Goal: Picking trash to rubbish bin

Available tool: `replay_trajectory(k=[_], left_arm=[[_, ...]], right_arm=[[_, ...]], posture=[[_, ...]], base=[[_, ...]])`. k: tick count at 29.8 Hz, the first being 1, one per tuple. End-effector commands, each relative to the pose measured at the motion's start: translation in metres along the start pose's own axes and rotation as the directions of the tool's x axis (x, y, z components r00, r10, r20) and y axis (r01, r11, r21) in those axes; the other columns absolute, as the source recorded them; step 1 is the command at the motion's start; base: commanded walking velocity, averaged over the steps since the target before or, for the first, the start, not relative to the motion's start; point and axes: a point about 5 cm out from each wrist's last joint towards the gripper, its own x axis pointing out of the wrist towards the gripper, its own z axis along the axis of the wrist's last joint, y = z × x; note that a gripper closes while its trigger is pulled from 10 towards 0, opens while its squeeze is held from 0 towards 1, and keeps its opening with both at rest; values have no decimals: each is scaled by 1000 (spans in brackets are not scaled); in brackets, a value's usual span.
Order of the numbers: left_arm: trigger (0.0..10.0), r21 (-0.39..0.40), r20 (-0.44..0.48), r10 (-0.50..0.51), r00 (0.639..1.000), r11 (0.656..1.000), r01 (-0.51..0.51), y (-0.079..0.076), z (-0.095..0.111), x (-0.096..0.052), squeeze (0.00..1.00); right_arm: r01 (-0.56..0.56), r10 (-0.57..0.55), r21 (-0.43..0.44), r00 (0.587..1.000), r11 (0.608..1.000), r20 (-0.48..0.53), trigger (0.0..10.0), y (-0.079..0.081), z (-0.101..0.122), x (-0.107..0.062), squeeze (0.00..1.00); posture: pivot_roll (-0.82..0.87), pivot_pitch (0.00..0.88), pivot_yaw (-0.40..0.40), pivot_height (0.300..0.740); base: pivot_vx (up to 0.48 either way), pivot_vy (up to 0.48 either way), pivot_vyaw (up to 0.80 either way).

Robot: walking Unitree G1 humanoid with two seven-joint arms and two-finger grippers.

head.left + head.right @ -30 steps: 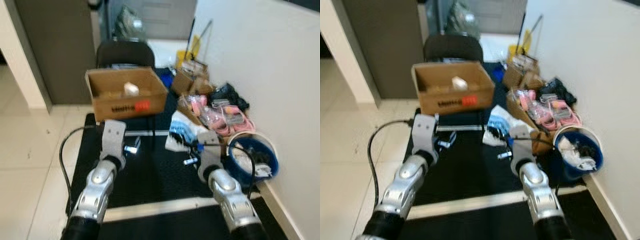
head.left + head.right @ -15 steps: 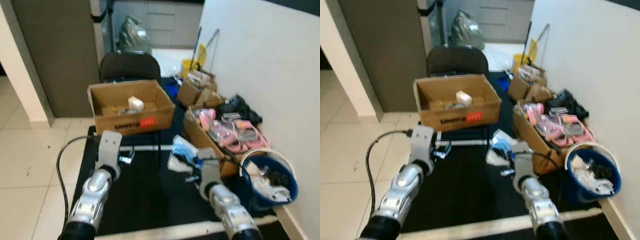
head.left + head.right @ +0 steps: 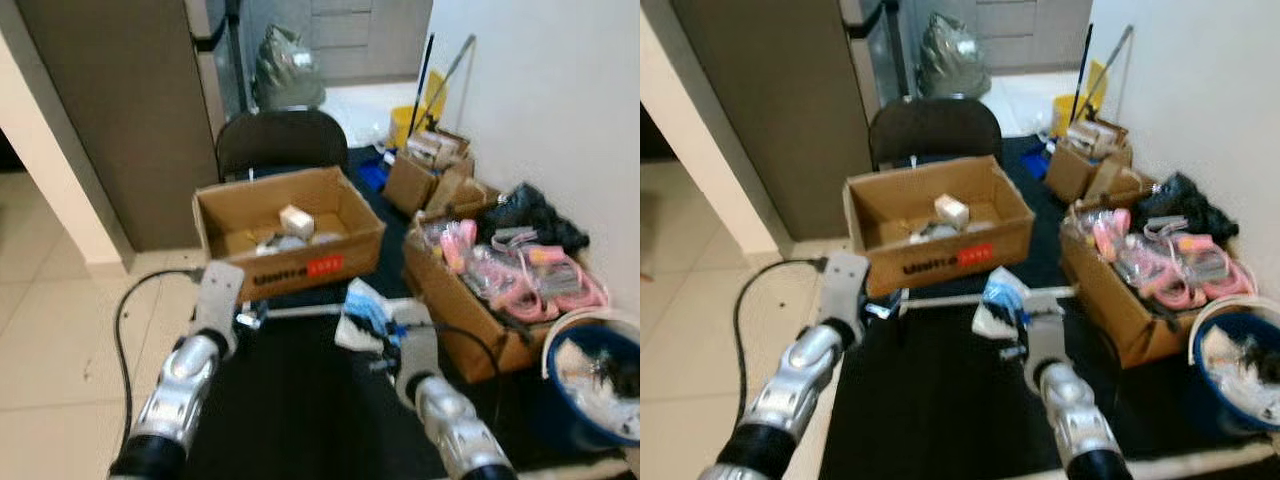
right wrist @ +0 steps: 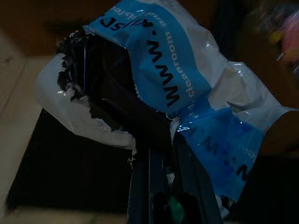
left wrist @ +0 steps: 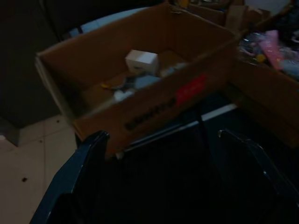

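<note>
Blue-white plastic wrapper (image 4: 187, 88) pinched in right end effector (image 3: 385, 322), left end effector (image 5: 173, 177) spread empty, cardboard box (image 3: 290, 235) ahead

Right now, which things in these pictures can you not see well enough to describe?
- Blue bucket: left eye view, cut off by the right edge; its contents are blurred.
- Small items beside the white box in the cardboard box: left wrist view, too dark to name.
- Right tool: right wrist view, fingertips buried in the blue-and-white plastic bag.
- Chair: seat hidden under the cardboard box.
</note>
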Motion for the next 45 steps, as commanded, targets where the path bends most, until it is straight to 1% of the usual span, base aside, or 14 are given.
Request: replay_trajectory(k=[1,5,8,14,18,24,27,36,39,40,41,43,44,45], left_arm=[[10000,6,-21,6,1000,1000,-5,3,-6,-2,0],[10000,-6,-13,6,1000,1000,-6,1,-4,-1,0],[10000,-14,-9,10,1000,1000,-10,1,-4,-1,0],[10000,-19,-7,9,1000,1000,-9,-2,-6,-1,0],[10000,-21,-4,7,1000,1000,-8,-3,-5,-1,0],[10000,-18,1,8,1000,1000,-8,-2,-4,0,0],[10000,-1,6,9,1000,1000,-9,0,-2,0,0],[10000,-4,4,5,1000,1000,-5,1,-3,-1,0],[10000,-15,6,-12,1000,1000,12,0,-3,-1,0],[10000,-18,-2,-81,997,997,81,-4,-3,-2,0],[10000,-18,-2,-81,997,997,81,-4,-3,-2,0],[10000,11,-6,-167,986,986,167,-10,-1,-5,0],[10000,11,-6,-167,986,986,167,-10,-1,-5,0],[10000,27,3,-254,967,967,253,-17,3,-7,0]], right_arm=[[-9,9,24,1000,1000,-4,10000,6,-4,-1,0],[3,-8,48,995,999,95,10000,5,12,-1,0],[-10,0,69,990,998,139,10000,6,22,0,0],[-4,-4,52,988,999,154,10000,5,31,7,0],[-30,23,37,982,999,185,10000,11,45,14,0],[-81,75,28,982,996,172,10000,19,49,18,0],[-127,124,5,980,992,154,10000,28,49,19,0],[-128,128,-12,980,992,155,10000,30,48,21,0],[-125,125,-13,980,992,155,10000,29,48,21,0],[-119,120,-14,980,993,160,10000,28,50,21,0],[-119,120,-14,980,993,160,10000,28,50,21,0],[-115,116,-13,980,993,163,10000,27,50,21,0],[-115,116,-13,980,993,163,10000,27,50,21,0],[-111,111,-9,981,994,162,10000,26,50,21,0]], posture=[[-53,82,61,740],[-61,84,49,740],[-63,83,42,740],[-61,77,35,740],[-63,71,35,740],[-54,64,34,740],[-54,61,35,740],[-56,65,34,740],[-58,66,34,740],[-56,68,33,740],[-56,68,33,740],[-55,70,32,740],[-55,70,32,740],[-54,71,31,740]], base=[[450,0,0],[451,0,0],[450,0,0],[448,0,0],[449,0,0],[450,0,0],[449,0,0],[448,0,0],[386,0,0],[0,0,0],[0,0,0],[0,0,0],[0,0,0],[0,0,0]])
